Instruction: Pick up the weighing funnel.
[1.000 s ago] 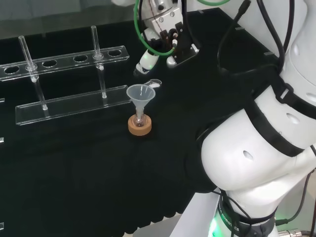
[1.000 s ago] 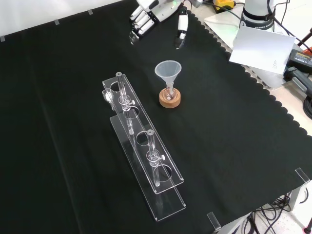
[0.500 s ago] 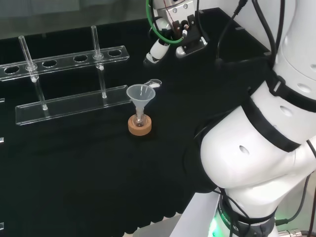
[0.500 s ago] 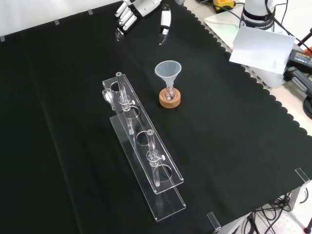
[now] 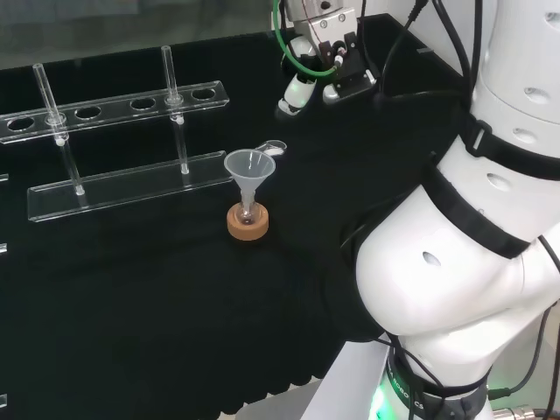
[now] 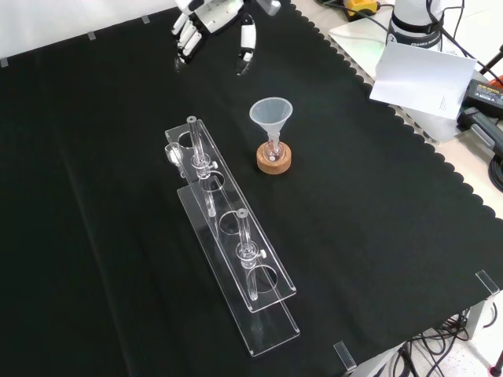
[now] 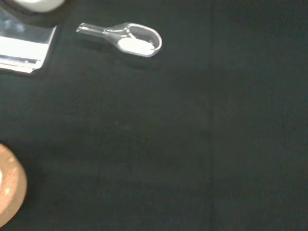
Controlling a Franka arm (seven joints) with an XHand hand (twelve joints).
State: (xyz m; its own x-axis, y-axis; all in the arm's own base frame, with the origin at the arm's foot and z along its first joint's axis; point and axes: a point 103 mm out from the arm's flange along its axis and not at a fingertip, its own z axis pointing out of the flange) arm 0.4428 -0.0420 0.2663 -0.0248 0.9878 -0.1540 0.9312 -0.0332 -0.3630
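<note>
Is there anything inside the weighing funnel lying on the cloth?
In the wrist view the weighing funnel holds a small white patch, seemingly powder, in its scoop; the stem looks empty. In the head view the funnel covers at most its stem, not the scoop.

A clear funnel point(image 6: 271, 116), a clear weighing funnel point(image 7: 132, 40) and a tan cork ring point(image 6: 274, 161) are shown against black cloth point(image 6: 118, 236).

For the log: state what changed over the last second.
The hand, open and holding nothing, shifted right and up in the head view, left in the front view. The weighing funnel on the cloth, the funnel and the rack stayed put.
</note>
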